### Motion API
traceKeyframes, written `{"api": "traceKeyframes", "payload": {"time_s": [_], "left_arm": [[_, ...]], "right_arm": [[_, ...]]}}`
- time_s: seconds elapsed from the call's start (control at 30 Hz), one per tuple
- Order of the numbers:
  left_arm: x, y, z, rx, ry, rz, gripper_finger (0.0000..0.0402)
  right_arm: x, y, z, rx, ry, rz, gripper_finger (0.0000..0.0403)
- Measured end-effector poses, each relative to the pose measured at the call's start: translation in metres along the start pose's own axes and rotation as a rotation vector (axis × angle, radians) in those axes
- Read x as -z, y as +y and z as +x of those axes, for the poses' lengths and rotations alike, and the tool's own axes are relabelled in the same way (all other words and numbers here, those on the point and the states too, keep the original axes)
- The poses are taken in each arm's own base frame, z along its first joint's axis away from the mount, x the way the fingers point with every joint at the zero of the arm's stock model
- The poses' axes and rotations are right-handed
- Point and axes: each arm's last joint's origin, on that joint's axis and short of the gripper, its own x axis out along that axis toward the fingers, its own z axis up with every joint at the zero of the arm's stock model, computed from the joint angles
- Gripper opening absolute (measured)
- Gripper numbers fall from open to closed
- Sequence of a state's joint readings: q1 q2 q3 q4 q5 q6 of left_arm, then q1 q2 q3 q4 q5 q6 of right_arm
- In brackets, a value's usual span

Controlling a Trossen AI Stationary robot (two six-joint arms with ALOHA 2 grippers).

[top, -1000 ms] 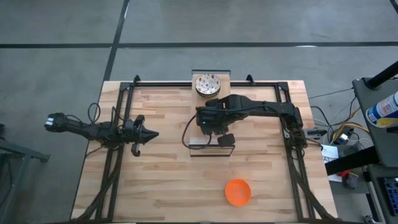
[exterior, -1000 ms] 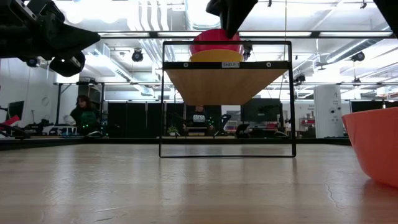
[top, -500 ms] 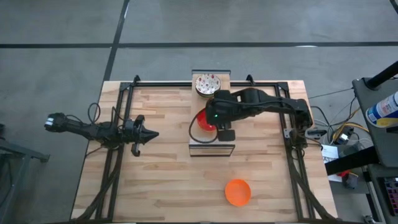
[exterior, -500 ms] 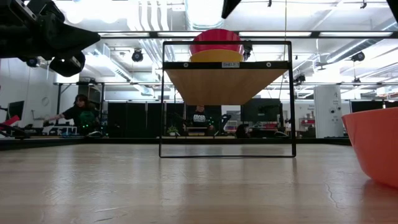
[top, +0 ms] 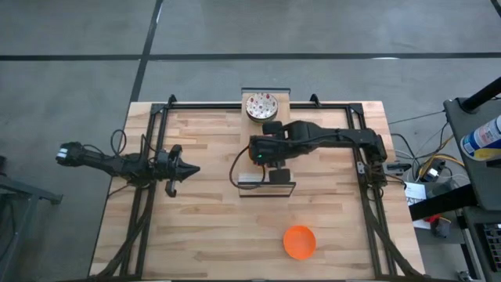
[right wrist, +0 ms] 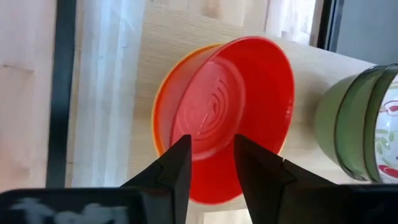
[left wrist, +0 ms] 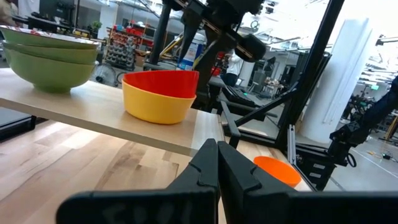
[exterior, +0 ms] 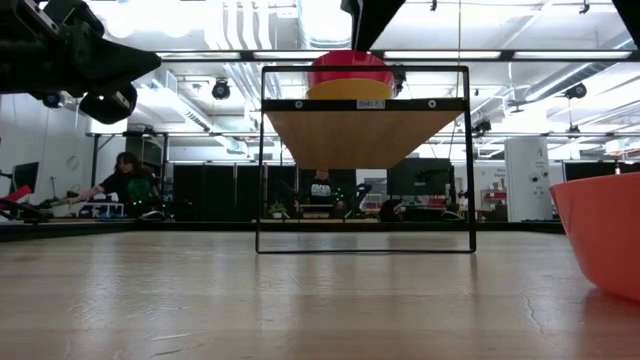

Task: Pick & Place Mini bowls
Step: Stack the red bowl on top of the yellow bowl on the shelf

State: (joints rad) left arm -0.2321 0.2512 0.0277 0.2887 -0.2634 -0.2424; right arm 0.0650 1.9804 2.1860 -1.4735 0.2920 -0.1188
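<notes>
Right gripper (right wrist: 210, 163) swung back over the red bowl (right wrist: 236, 106), hiding it from overhead.

I saw its fingers spread and empty above that bowl, nested in the yellow bowl (left wrist: 158, 102) on the shelf (exterior: 365, 135). Speckled bowls (top: 261, 106) sat stacked at twelve o'clock; the orange bowl (top: 299, 242) waited at six. Left gripper (top: 189, 169) idled pressed together at nine.

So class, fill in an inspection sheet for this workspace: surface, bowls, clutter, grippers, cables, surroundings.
Surface: wooden table.
Job's things: red bowl nested in yellow bowl on raised board; speckled stack at board's far end; orange bowl on table.
Clutter: nothing seen.
Grippers: right gripper open above red bowl; left gripper shut, waiting at table's left.
Cables: bundle off right edge.
Surroundings: workshop, a seated person.
</notes>
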Motion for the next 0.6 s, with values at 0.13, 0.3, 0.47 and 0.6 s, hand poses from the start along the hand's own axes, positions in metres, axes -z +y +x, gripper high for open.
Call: {"api": "traceKeyframes", "payload": {"time_s": [0.13, 0.3, 0.47, 0.6], "left_arm": [[0.000, 0.000, 0.000, 0.000, 0.000, 0.000, 0.0003], [0.000, 0.000, 0.000, 0.000, -0.001, 0.000, 0.0003], [0.000, 0.000, 0.000, 0.000, -0.001, 0.000, 0.0003], [0.000, 0.000, 0.000, 0.001, -0.001, 0.000, 0.0003]], "right_arm": [[0.000, -0.001, 0.000, 0.014, -0.002, -0.014, 0.0106], [-0.006, 0.001, 0.009, 0.024, -0.010, -0.050, 0.0097], [-0.008, 0.002, 0.013, 0.042, -0.011, -0.042, 0.0085], [-0.011, 0.001, 0.008, 0.101, -0.037, 0.012, 0.0069]]}}
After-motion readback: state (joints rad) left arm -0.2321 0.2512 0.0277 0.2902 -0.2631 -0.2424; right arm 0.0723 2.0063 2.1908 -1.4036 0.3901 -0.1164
